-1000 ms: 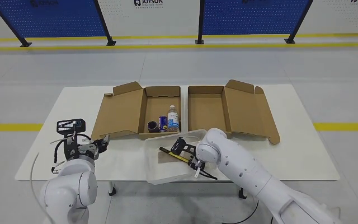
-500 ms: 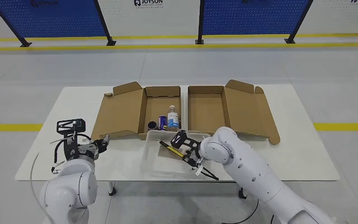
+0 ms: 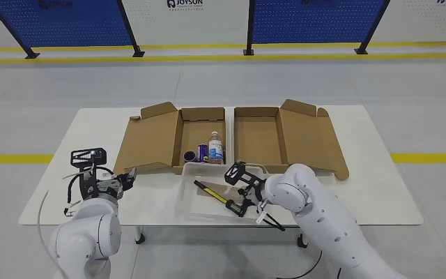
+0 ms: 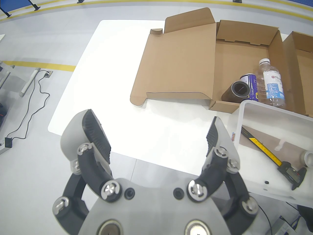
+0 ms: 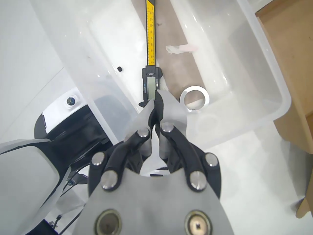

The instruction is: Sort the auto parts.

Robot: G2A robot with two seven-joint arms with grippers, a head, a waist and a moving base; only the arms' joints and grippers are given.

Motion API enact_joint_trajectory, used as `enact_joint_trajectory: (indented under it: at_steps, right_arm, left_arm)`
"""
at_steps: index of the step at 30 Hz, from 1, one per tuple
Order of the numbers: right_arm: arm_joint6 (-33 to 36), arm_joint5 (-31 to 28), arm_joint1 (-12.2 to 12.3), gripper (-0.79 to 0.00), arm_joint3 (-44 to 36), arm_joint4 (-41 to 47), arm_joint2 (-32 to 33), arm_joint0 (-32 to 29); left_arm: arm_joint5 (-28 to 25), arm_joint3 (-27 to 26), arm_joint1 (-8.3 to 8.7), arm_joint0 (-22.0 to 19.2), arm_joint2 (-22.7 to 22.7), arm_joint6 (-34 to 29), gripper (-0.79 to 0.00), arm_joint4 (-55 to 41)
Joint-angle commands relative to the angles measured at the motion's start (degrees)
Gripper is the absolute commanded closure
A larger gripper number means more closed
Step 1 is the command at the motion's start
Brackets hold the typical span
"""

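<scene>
A digital caliper (image 3: 217, 196) with a yellow scale and a black display head (image 5: 151, 84) lies slanted in the clear plastic bin (image 3: 189, 216). My right gripper (image 3: 246, 204) is shut just above the caliper's head end (image 5: 154, 103) at the bin's front wall. The caliper (image 4: 269, 152) is also seen in the left wrist view. A white ring (image 5: 195, 98) and a small pale scrap (image 5: 181, 48) lie in the bin on a brown sheet. My left gripper (image 4: 156, 135) hangs open over the table's front left edge (image 3: 125, 180), holding nothing.
Two open cardboard boxes stand behind the bin. The left box (image 3: 202, 118) holds a black cylinder (image 4: 238, 91), a blue can (image 4: 250, 83) and a clear bottle (image 3: 215, 148). The right box (image 3: 256, 139) has a bare floor. White tabletop (image 3: 376, 188) lies free at the right.
The right arm has raised its gripper. The caliper has turned slightly in the bin. The left arm has not moved.
</scene>
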Motion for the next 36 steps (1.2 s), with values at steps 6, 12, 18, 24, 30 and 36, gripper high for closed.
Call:
enact_joint_trajectory:
  at_steps: [6, 12, 18, 24, 30, 36]
  right_arm:
    - [0.13, -1.09, -1.38, -0.237, 5.64, 0.52, -4.81, 4.16]
    - [0.69, -1.03, -3.96, -0.237, 12.58, 0.21, -11.56, 9.72]
    - [0.30, -0.63, -6.76, -0.317, 19.02, 0.51, -17.15, 13.63]
    - [-1.20, -0.69, -9.20, -0.320, 24.15, 1.46, -20.78, 15.70]
    - [-1.65, -0.69, -11.00, -0.369, 27.72, 1.86, -22.95, 16.93]
    - [-2.21, -0.53, -12.27, -0.326, 30.45, 1.84, -24.05, 17.69]
  left_arm:
    - [0.00, 0.00, 0.00, 0.00, 0.00, 0.00, -0.785, 0.00]
    - [0.00, 0.00, 0.00, 0.00, 0.00, 0.00, -0.785, 0.00]
    - [0.00, 0.00, 0.00, 0.00, 0.00, 0.00, -0.785, 0.00]
    - [0.00, 0.00, 0.00, 0.00, 0.00, 0.00, -0.785, 0.00]
    - [0.00, 0.00, 0.00, 0.00, 0.00, 0.00, -0.785, 0.00]
    - [0.00, 0.00, 0.00, 0.00, 0.00, 0.00, -0.785, 0.00]
